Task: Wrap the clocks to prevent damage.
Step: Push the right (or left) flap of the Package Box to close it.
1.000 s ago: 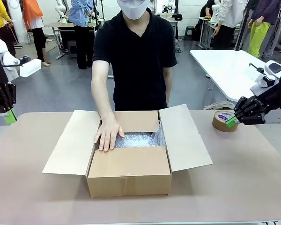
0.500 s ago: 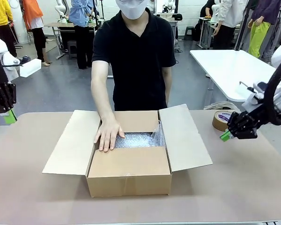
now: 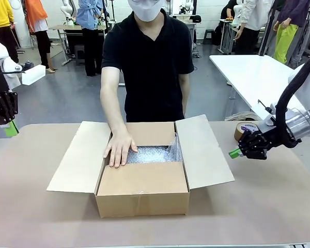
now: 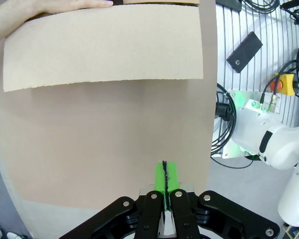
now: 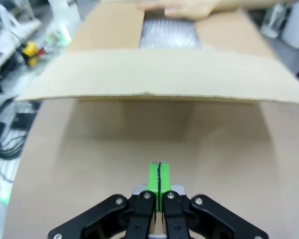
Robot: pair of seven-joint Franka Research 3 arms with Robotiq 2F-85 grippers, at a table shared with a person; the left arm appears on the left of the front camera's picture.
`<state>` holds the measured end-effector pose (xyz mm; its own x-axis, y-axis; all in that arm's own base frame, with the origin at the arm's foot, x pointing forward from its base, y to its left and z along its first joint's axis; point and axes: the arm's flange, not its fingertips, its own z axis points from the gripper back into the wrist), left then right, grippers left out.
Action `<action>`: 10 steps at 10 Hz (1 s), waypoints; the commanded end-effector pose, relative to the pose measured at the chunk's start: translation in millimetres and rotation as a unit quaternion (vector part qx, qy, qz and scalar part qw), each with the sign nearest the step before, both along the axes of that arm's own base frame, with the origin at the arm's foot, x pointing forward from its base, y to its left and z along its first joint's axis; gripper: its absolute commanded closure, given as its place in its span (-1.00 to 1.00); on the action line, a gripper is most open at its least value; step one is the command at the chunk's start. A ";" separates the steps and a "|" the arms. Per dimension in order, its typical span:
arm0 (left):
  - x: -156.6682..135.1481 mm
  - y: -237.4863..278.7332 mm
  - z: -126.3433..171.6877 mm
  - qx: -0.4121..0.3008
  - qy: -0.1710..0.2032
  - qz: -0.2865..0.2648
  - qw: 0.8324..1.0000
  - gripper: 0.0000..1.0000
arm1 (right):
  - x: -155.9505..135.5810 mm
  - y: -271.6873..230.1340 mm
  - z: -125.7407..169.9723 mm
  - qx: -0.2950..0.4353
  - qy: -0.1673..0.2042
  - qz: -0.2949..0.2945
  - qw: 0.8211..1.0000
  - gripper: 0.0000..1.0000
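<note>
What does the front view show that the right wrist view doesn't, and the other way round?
Front view: the person's torso, a tape roll beside the right gripper, and the left gripper at picture left. Right wrist view: that gripper's green pads pressed together, head-on, and cables at the left. Both: the open cardboard box, bubble wrap inside, the person's hand resting on the box.

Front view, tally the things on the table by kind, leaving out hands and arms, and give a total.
cardboard box: 1
bubble wrap sheet, inside the box: 1
roll of tape: 1
Total: 3
</note>
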<state>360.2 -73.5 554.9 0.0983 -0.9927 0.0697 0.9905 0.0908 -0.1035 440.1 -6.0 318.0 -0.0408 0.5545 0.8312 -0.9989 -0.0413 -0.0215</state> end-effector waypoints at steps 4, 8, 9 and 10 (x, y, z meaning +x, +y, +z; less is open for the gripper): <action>-0.6 -0.9 0.6 0.000 0.000 0.009 1.000 0.99 | 11.0 24.8 -19.6 0.104 -0.014 0.038 0.994 0.98; -0.6 -0.9 0.6 0.000 0.000 0.009 1.000 0.99 | 10.9 59.7 -10.1 0.141 -0.026 0.037 0.989 0.98; -0.6 -0.9 0.6 0.000 0.000 0.009 1.000 0.99 | 9.0 69.7 -7.4 0.146 -0.028 0.038 0.988 0.98; -0.6 -0.9 0.6 0.000 0.000 0.009 1.000 0.99 | 8.6 85.6 -3.8 0.147 -0.034 0.046 0.987 0.98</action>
<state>360.2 -73.6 554.9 0.0981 -0.9927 0.0695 0.9905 0.0906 -0.1035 449.8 65.7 312.3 -0.1072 0.3016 0.9474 -0.9904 -0.1162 -0.0750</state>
